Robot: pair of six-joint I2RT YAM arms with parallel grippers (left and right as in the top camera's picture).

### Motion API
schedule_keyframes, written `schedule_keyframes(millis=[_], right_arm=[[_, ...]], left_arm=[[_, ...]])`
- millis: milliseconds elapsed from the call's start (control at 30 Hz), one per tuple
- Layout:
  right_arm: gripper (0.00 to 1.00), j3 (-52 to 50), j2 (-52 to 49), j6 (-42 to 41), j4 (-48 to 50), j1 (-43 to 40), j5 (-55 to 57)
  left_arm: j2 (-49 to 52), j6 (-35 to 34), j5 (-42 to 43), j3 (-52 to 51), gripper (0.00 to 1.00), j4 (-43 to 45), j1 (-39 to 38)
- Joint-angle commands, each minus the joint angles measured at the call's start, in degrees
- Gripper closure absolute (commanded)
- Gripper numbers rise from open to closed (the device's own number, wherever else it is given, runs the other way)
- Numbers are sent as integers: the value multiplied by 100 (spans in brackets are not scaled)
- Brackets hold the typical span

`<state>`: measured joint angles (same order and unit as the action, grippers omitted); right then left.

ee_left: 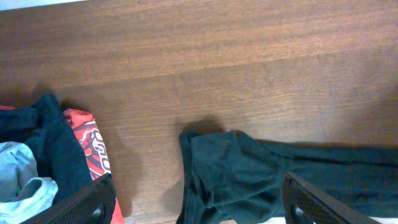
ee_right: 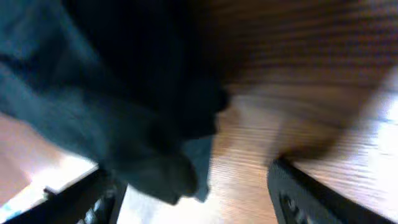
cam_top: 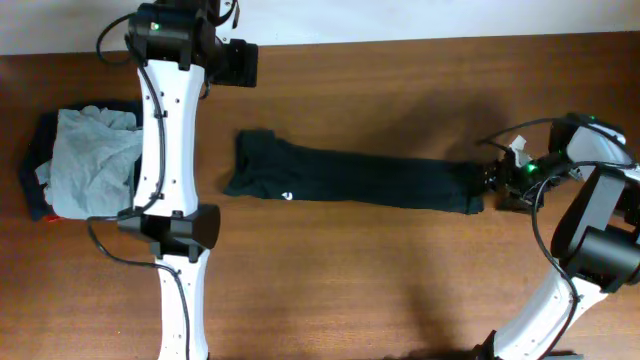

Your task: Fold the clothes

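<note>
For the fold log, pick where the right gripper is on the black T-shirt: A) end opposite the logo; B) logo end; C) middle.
A: overhead, the right gripper sits at one end of the black T-shirt, the white logo near the other.

Overhead top-down — right wrist view close over T-shirt [cam_top: 350, 180]

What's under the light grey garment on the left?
A navy garment shows around the edges of the light grey garment, with a red-orange garment beside it. Anything else beneath is covered.
</note>
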<state>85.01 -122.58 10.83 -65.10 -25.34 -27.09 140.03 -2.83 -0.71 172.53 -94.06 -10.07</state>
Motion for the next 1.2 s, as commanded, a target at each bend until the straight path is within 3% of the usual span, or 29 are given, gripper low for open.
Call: schedule_keyframes(millis=[0, 200, 433, 867, 1167], right_arm=[[28, -457, -79, 85, 411, 83, -494], [42, -605, -79, 70, 800, 326, -551], [93, -588, -76, -444, 1032, 308, -509], [96, 96, 87, -267, 26, -280, -509], [96, 511, 380, -210, -369, 573, -503]], left_arm=[[-201, -74, 79, 90, 15, -28, 66], [-201, -74, 79, 90, 15, -9, 66], [-201, -72, 74, 90, 15, -9, 66], [-201, -76, 87, 90, 14, -7, 59], [-201, -76, 101, 90, 13, 15, 59]])
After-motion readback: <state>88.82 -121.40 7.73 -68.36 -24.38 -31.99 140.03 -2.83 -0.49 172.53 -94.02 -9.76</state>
